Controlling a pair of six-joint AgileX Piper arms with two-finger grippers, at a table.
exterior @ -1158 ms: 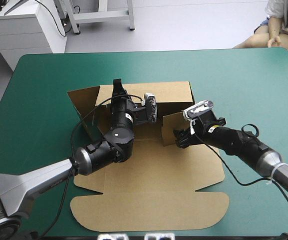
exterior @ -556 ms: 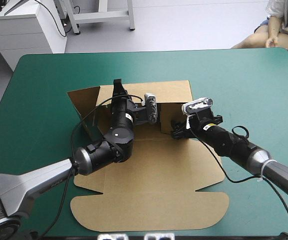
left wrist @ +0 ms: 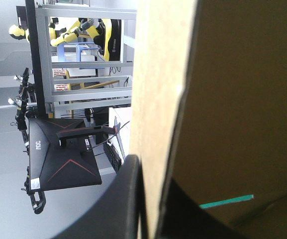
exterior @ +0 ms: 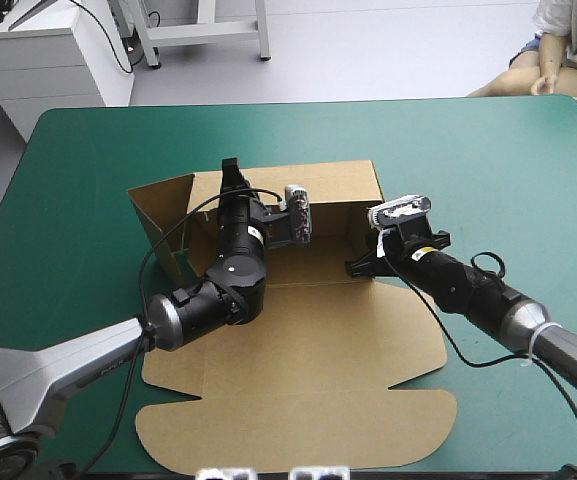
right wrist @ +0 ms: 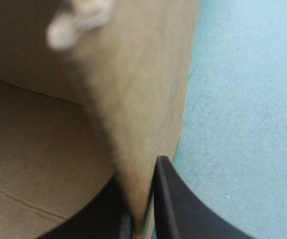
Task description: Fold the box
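Walls of the box (exterior: 298,350) are pinched in left claw (left wrist: 150,199) and right claw (right wrist: 143,219); right flap (right wrist: 133,99) swung outward.

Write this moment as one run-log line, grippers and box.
left gripper: shut on box far wall | right gripper: shut on box right flap | box: walls partly raised, lid flat
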